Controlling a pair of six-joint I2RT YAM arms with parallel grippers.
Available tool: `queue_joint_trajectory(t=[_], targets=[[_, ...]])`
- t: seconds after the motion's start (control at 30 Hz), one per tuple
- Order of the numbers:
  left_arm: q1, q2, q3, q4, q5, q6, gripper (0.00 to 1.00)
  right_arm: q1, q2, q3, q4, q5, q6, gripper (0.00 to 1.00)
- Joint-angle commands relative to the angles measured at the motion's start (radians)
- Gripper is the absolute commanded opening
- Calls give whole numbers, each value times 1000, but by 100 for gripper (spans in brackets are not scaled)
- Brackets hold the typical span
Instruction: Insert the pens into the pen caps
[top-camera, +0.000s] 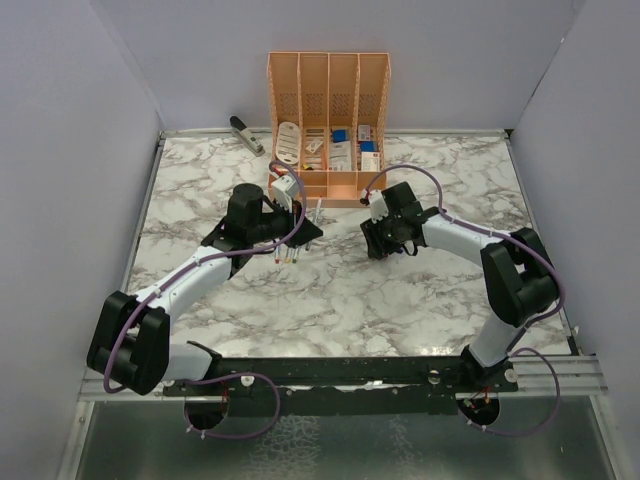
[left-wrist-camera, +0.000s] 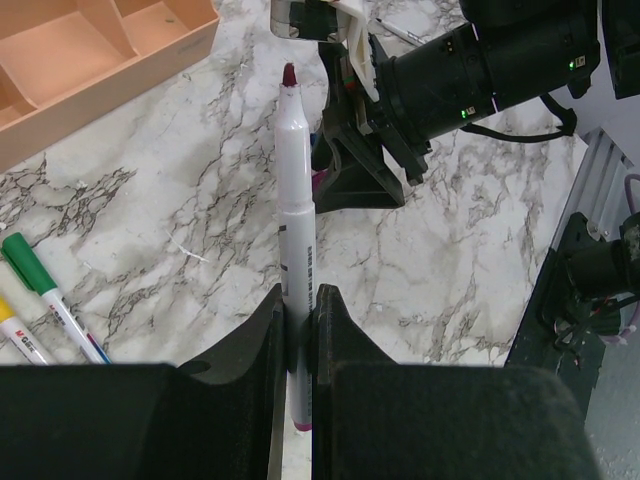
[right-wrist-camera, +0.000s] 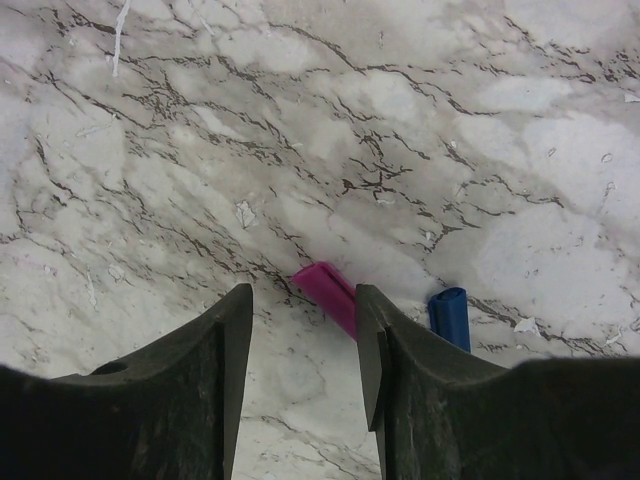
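Note:
My left gripper (left-wrist-camera: 298, 310) is shut on a whitish pen (left-wrist-camera: 296, 200), whose dark purple tip points away toward the right arm. Two more pens lie on the marble at the left of this view, one with a green end (left-wrist-camera: 38, 282) and one with a yellow end (left-wrist-camera: 14, 334). My right gripper (right-wrist-camera: 305, 310) hangs open just above the table. A purple pen cap (right-wrist-camera: 326, 288) lies flat by its right finger, partly hidden behind it. A blue pen cap (right-wrist-camera: 450, 314) lies further right. From above, the left gripper (top-camera: 300, 226) and the right gripper (top-camera: 378, 240) face each other mid-table.
The orange organiser (top-camera: 328, 120) with boxes in its tray stands at the back centre, close behind both grippers. A grey stapler (top-camera: 245, 133) lies at the back left. Grey walls close off the table's left, right and far sides.

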Motion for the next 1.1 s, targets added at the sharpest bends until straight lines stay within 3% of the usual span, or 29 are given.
queue_joint_trajectory(t=[0.0, 0.87, 1.07], targets=[[8, 9, -1, 15, 33, 0, 0, 5, 11, 1, -1, -31, -6, 45], [15, -12, -5, 1, 29, 25, 0, 5, 82, -32, 5, 58, 78, 39], [15, -12, -3, -8, 24, 37, 0, 4, 89, -10, 18, -32, 129, 49]])
